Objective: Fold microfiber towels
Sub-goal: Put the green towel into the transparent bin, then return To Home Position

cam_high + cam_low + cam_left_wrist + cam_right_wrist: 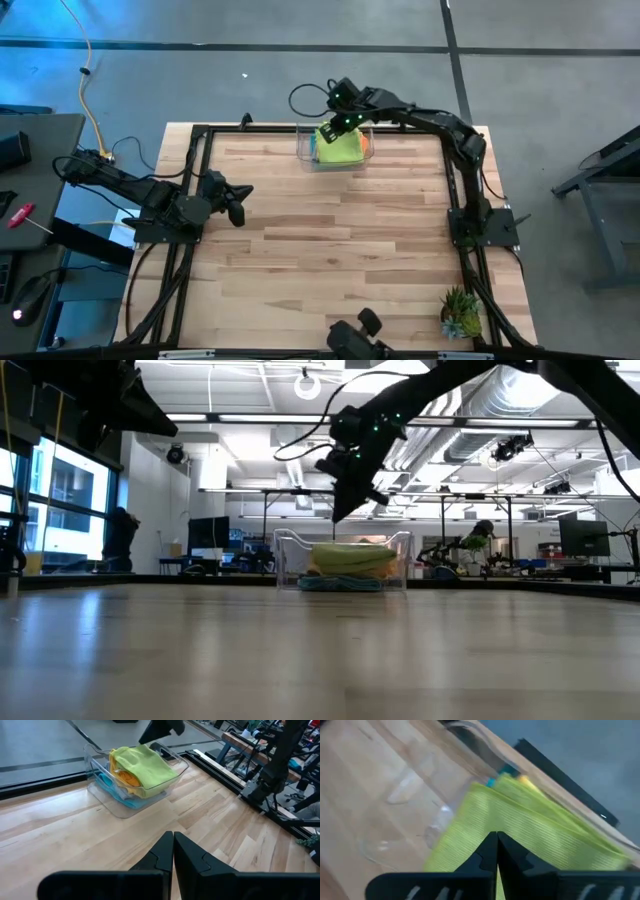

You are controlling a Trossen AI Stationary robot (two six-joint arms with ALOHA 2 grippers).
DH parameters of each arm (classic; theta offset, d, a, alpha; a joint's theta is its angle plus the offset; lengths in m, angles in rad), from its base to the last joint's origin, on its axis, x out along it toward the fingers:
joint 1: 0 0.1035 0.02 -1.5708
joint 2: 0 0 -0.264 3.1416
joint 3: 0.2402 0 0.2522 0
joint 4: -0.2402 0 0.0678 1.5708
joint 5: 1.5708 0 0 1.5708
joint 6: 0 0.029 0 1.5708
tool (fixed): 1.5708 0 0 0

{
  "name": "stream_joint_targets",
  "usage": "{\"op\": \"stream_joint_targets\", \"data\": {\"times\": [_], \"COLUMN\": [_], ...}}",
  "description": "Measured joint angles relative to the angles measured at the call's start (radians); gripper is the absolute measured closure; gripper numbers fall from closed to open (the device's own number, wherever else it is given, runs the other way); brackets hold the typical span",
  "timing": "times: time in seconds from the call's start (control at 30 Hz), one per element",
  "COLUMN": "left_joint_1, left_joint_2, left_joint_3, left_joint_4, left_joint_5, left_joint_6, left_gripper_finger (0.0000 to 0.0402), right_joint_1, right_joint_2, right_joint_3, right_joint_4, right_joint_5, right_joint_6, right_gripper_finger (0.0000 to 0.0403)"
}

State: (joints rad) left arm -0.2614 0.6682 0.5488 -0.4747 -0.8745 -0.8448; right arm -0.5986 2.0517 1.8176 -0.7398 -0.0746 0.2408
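Overhead, pale wood table (330, 240), grey floor (300, 90), clear bin (305, 150)

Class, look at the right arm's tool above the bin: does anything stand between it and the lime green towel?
Nothing visible does. The right tool, shut, hangs directly over the lime green towel, which tops the pile in the open clear bin.

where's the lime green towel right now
The lime green towel lies on top of the pile in the clear bin at the table's far edge in the high view, directly under the shut right gripper.

Overhead view straight down, low view table-level, both sharing the bin (334, 150)
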Motion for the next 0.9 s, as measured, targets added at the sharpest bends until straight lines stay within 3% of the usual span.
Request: {"op": "stream_joint_targets", "data": {"times": [0.17,0.37,0.5,0.7,0.9], "left_joint_1": [0.0,0.0,0.013,0.062,0.129], "left_joint_2": [0.0,0.0,0.0,0.0,0.0], "left_joint_3": [0.0,0.0,0.0,0.0,0.0], "left_joint_4": [0.0,0.0,0.0,0.025,0.163], "left_joint_5": [0.021,0.01,0.009,0.103,0.242], "left_joint_6": [0.0,-0.036,-0.044,0.02,0.203], "left_gripper_finger": [0.0399,0.0399,0.0399,0.0399,0.0401], "right_joint_1": [-0.037,-0.051,-0.062,-0.07,-0.042], "right_joint_2": [-0.006,0.023,0.023,0.007,-0.135], "right_joint_3": [-0.007,-0.099,-0.173,-0.201,-0.199], "right_joint_4": [-0.053,0.0,0.075,0.085,0.163], "right_joint_5": [-0.005,-0.012,-0.091,-0.121,-0.144], "right_joint_6": [-0.02,-0.066,-0.055,-0.042,-0.114], "right_gripper_finger": [0.0403,0.0403,0.0403,0.0403,0.0403]}}
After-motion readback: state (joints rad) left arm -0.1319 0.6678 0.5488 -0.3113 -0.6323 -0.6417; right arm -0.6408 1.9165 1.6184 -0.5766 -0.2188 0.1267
